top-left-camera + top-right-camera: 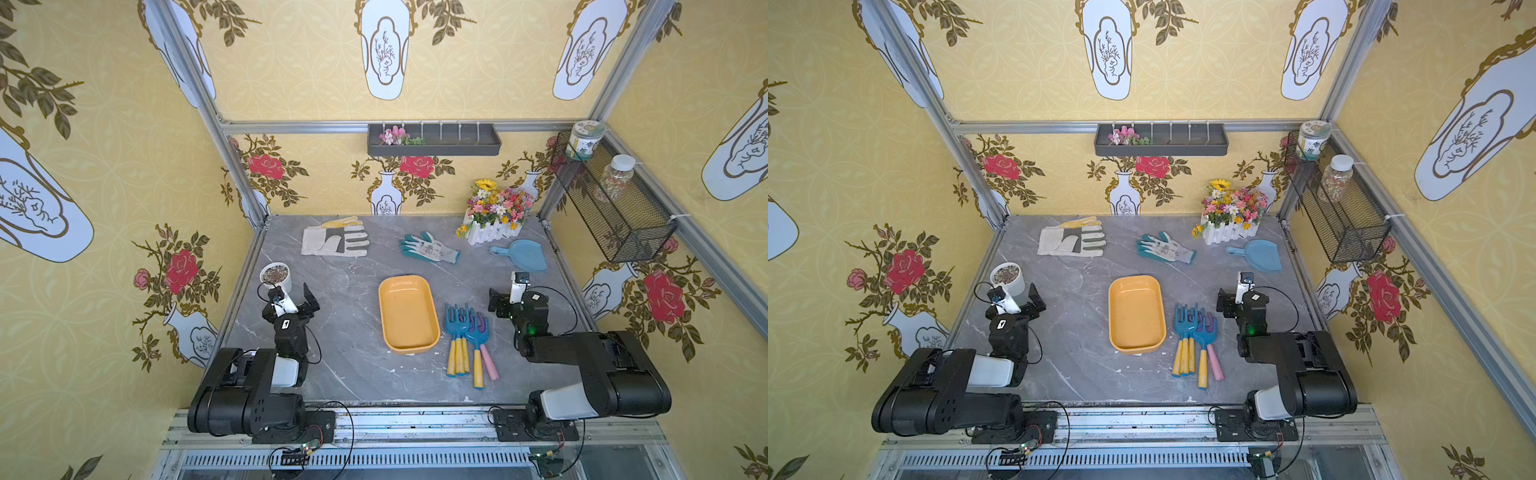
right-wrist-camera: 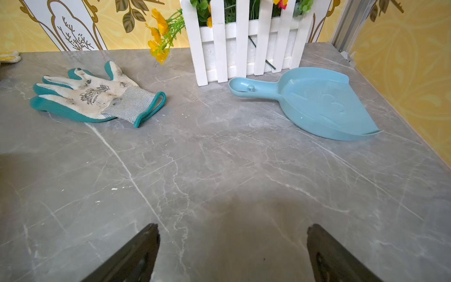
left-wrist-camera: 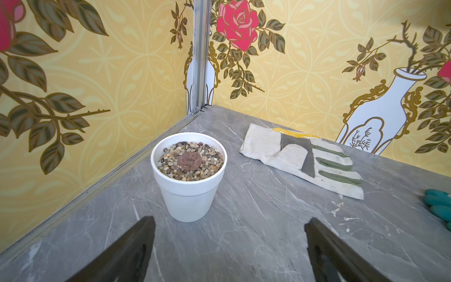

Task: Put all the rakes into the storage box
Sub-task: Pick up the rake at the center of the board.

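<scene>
rakes [image 1: 457, 322]: five by handle count, four yellow, one pink; heads overlap, so unsure. storage box [image 1: 409, 316]: one. gloves: two, one work glove [image 1: 334, 242], one teal glove [image 1: 430, 248]. dustpan [image 1: 524, 255]: one. white pot [image 1: 276, 277]: one. flower planter [image 1: 492, 232]: one. jars [image 1: 586, 139]: two, in one mesh basket [image 1: 623, 220], right wall. wall trough [image 1: 457, 147]: one.
</scene>
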Controlling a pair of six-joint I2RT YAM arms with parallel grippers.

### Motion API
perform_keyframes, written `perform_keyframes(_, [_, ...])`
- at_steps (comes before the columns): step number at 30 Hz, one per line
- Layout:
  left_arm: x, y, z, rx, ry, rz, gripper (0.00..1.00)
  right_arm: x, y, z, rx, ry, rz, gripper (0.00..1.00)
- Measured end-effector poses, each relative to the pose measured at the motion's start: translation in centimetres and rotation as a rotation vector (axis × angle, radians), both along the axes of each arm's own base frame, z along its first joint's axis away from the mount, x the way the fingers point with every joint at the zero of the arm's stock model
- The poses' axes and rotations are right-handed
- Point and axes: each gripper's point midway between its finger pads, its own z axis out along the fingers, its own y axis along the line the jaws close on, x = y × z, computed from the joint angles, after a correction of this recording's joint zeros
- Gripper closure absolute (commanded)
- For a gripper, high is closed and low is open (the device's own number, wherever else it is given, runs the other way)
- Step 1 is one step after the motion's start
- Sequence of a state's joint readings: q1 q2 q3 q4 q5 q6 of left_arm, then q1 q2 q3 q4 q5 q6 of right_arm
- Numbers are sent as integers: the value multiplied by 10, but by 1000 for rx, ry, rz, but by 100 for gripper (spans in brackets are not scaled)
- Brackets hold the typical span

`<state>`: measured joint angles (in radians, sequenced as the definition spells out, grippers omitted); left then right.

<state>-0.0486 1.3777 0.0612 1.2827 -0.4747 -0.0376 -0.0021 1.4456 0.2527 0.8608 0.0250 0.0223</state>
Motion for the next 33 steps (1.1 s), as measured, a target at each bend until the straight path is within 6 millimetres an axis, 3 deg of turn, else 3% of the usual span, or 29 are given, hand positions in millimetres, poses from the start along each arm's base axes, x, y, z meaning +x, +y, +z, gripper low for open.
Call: perform_keyframes(33, [0, 0, 0, 0, 0, 0, 0, 0, -5, 1, 13, -4, -4, 3])
